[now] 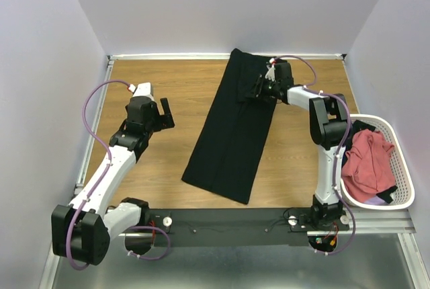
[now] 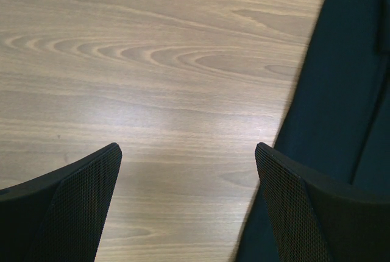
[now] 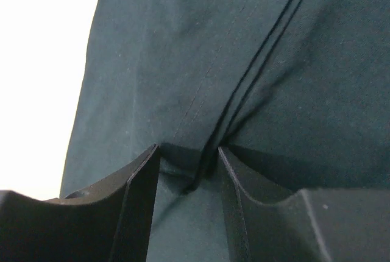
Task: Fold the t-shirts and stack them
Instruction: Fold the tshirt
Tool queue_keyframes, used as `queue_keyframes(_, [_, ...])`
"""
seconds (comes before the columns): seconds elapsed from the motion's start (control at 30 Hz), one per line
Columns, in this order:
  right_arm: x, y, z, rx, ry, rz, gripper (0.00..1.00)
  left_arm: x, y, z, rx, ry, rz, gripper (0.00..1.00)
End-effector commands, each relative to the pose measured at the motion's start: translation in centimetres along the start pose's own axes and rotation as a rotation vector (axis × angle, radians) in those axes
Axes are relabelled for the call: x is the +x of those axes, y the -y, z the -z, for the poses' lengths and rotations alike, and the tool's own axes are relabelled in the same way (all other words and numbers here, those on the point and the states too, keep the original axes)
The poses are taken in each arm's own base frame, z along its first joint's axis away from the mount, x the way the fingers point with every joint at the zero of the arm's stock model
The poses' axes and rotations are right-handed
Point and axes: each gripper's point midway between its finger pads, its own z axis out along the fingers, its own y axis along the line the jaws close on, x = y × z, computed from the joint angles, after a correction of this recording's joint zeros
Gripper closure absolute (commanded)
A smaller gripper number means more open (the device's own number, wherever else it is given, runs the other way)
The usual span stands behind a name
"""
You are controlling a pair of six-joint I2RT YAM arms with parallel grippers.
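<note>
The folded black t-shirt (image 1: 232, 131), mid-table, is being straddled at its far end by the half-closed right gripper (image 3: 189, 150) (grip untellable), the left gripper (image 2: 187, 147) wide open; one layer alone may be being caught, unfolding it.

White links (image 1: 107, 168), black joints (image 1: 329, 121), lilac cables (image 1: 85, 107), black mesh-textured tool fingers (image 2: 73, 213)

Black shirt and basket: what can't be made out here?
- Top view: the right hand covers part of the black shirt's far end.
- Right wrist view: too close and dark to tell whether that hand grips the cloth.
- Top view: red shirts bunched in the basket; number unclear.
</note>
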Motion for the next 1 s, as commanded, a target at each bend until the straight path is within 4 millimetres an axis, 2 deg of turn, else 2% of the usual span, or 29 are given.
queue_keyframes(0.0, [1.2, 5.1, -1.2, 0.072, -0.069, 0.067, 0.49, -1.2, 1.6, 0.6, 0.111, 0.053, -0.017, 0.02])
queue_keyframes(0.1, [0.7, 6.8, -1.6, 0.079, -0.075, 0.087, 0.49, -1.1, 3.0, 1.2, 0.22, 0.061, -0.036, 0.02])
queue_keyframes(0.13, [-0.1, 6.7, -1.6, 0.073, -0.064, 0.118, 0.49, -1.6, 3.3, 1.7, 0.243, 0.087, -0.042, 0.02])
queue_keyframes(0.17, [0.2, 6.9, -1.8, 0.066, -0.081, 0.125, 0.49, -1.5, 3.8, 2.0, 0.271, 0.09, -0.046, 0.02])
queue_keyframes(0.27, [-1.1, 6.9, -1.8, 0.072, -0.081, 0.197, 0.49, -1.6, 4.3, 2.7, 0.317, 0.129, -0.034, 0.02])
queue_keyframes(0.33, [-0.9, 6.9, -1.1, 0.087, -0.101, 0.217, 0.49, -1.2, 4.7, 2.8, 0.342, 0.12, -0.022, 0.02])
queue_keyframes(0.37, [-0.3, 7.1, -0.7, 0.095, -0.116, 0.22, 0.49, -0.3, 5.3, 2.8, 0.379, 0.086, -0.021, 0.02])
queue_keyframes(0.43, [-0.7, 6.7, 0.2, 0.101, -0.109, 0.249, 0.49, 1.0, 6.0, 2.7, 0.423, 0.038, -0.013, 0.02])
queue_keyframes(0.5, [-0.4, 7.1, 1.0, 0.139, -0.118, 0.255, 0.49, 2.7, 7.0, 2.6, 0.479, -0.03, 0.002, 0.02])
queue_keyframes(0.53, [-1.3, 6.4, 1.8, 0.139, -0.094, 0.267, 0.49, 3.2, 7.3, 2.6, 0.488, -0.051, 0.009, 0.02])
queue_keyframes(0.6, [-1.9, 5.2, 3.1, 0.132, -0.079, 0.255, 0.48, 4.5, 7.6, 2.7, 0.492, -0.11, 0.031, 0.02])
queue_keyframes(0.67, [-3.0, 2.6, 5.6, 0.097, -0.036, 0.229, 0.46, 5.6, 8.4, 3.0, 0.498, -0.152, 0.02, 0.02])
queue_keyframes(0.7, [-3.2, 1.7, 6.4, 0.089, -0.022, 0.211, 0.45, 5.9, 8.7, 3.2, 0.498, -0.166, 0.013, 0.02])
queue_keyframes(0.73, [-2.1, 1.6, 7.2, 0.094, -0.035, 0.181, 0.44, 6.7, 9.5, 3.5, 0.508, -0.193, 0.0, 0.02])
queue_keyframes(0.77, [-3.3, -0.5, 9.4, 0.085, 0.017, 0.154, 0.43, 7.5, 9.7, 3.6, 0.497, -0.235, -0.01, 0.02])
queue_keyframes(0.8, [-1.5, -0.6, 10.0, 0.099, -0.006, 0.101, 0.42, 8.3, 10.4, 3.8, 0.499, -0.26, -0.029, 0.02])
queue_keyframes(0.83, [-1.0, -1.4, 11.2, 0.103, -0.002, 0.088, 0.41, 8.9, 10.7, 4.0, 0.501, -0.283, -0.039, 0.02])
queue_keyframes(0.87, [-0.1, -1.2, 12.1, 0.142, -0.011, 0.063, 0.4, 9.7, 10.8, 4.0, 0.487, -0.322, -0.047, 0.02])
queue_keyframes(0.9, [0.5, -3.2, 13.9, 0.143, 0.006, 0.079, 0.39, 10.2, 10.7, 3.9, 0.467, -0.336, -0.052, 0.02])
queue_keyframes(0.93, [1.7, -3.6, 14.7, 0.173, -0.003, 0.063, 0.37, 10.6, 10.8, 4.0, 0.46, -0.352, -0.052, 0.02])
queue_keyframes(0.97, [4.7, -3.7, 16.1, 0.26, -0.039, 0.082, 0.36, 11.2, 10.8, 4.1, 0.445, -0.372, -0.062, 0.02])
